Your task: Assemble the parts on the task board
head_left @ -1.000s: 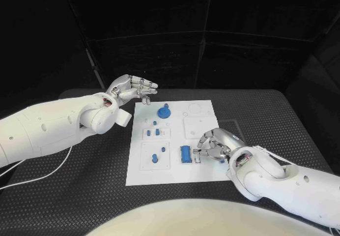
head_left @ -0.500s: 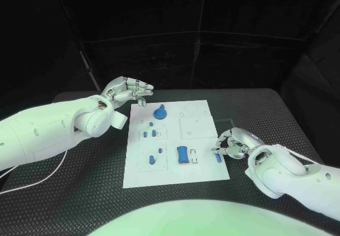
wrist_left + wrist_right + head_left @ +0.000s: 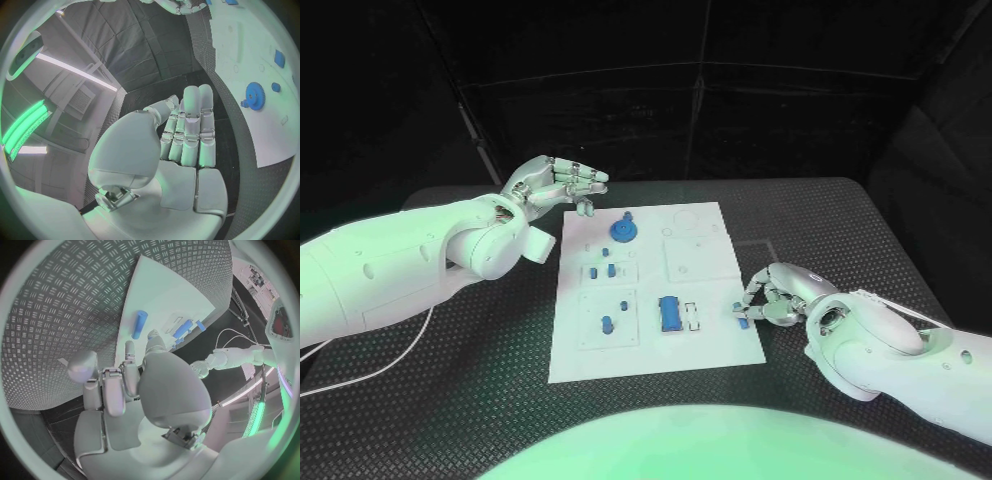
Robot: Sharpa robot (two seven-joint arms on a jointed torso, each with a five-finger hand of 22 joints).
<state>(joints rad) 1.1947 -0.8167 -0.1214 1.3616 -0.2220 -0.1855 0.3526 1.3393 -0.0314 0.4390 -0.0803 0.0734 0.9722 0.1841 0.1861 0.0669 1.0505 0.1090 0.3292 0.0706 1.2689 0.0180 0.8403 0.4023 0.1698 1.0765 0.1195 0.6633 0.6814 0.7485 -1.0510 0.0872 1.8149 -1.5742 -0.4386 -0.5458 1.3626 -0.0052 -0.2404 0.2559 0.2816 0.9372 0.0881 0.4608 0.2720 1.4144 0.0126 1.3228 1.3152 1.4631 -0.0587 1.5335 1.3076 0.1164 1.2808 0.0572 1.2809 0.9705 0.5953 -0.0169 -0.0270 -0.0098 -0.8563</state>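
The right hand (image 3: 773,296) has withdrawn to the task board's (image 3: 711,345) right edge, fingers curled beside a loose blue peg (image 3: 741,318); grip undeterminable. Insertion remains pending.

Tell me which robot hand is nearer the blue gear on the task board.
Left. The left robot hand hovers beside the board's far corner, close to the blue gear; the right robot hand sits at the board's opposite, nearer edge.
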